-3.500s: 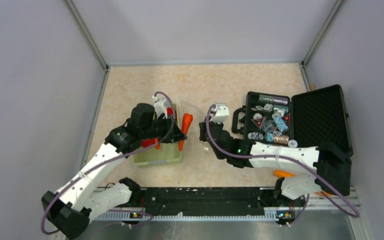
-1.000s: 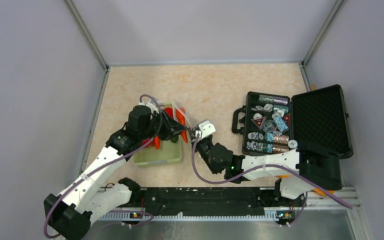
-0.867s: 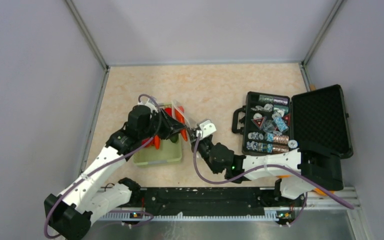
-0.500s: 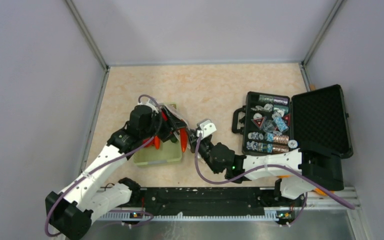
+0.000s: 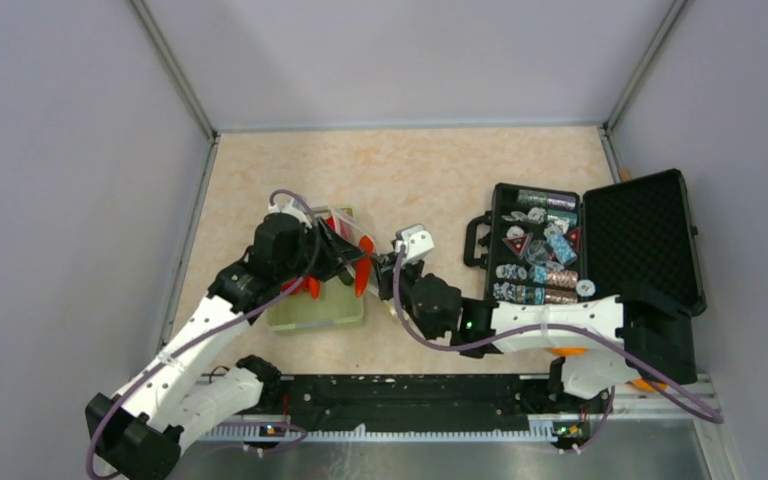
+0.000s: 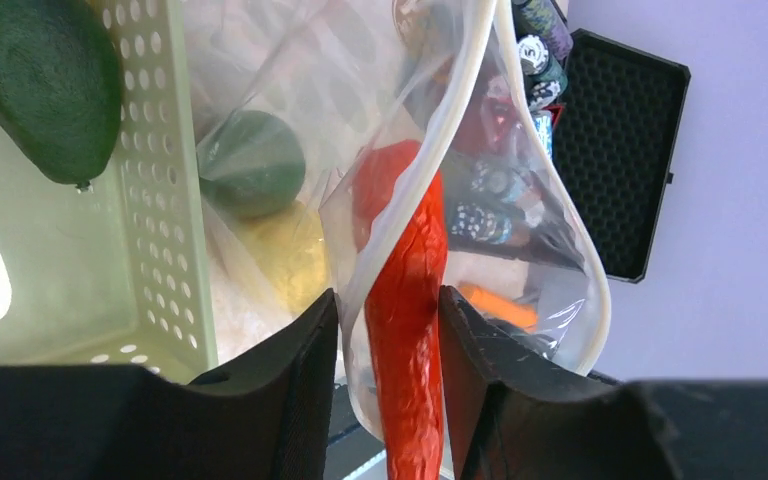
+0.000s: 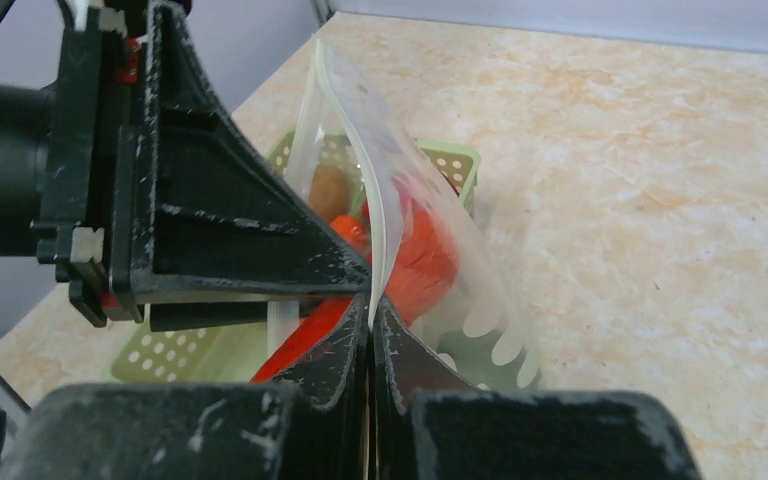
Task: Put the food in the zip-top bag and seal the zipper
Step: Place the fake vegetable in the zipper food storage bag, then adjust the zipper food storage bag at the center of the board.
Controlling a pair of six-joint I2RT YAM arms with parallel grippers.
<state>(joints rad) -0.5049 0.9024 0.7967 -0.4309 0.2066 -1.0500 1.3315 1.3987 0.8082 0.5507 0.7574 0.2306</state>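
The zip-top bag [image 7: 430, 230], clear with white dots, hangs open over the basket's right end. My right gripper [image 7: 371, 305] is shut on its whitish zipper [image 6: 430, 170] rim. A long red pepper [image 6: 405, 330] stands between the fingers of my left gripper [image 6: 388, 385], its upper part past the bag's rim. The pepper touches one finger [image 6: 480, 390]; a gap holding bag film shows at the other. From above, the left gripper [image 5: 345, 262] and right gripper [image 5: 387, 270] nearly meet. A dark green piece [image 6: 35, 90] lies in the basket. Through the film show a green piece [image 6: 250, 165] and an orange carrot [image 6: 495, 305].
The pale green basket [image 5: 315, 312] sits under the left arm, with a brown piece [image 7: 325, 190] inside. An open black case [image 5: 640, 240] of shiny packets lies at the right. Grey walls close in the table on three sides.
The left jaws widened around the pepper. The pepper now sits at the bag's mouth. The right gripper, still on the rim, shifted slightly to the left.
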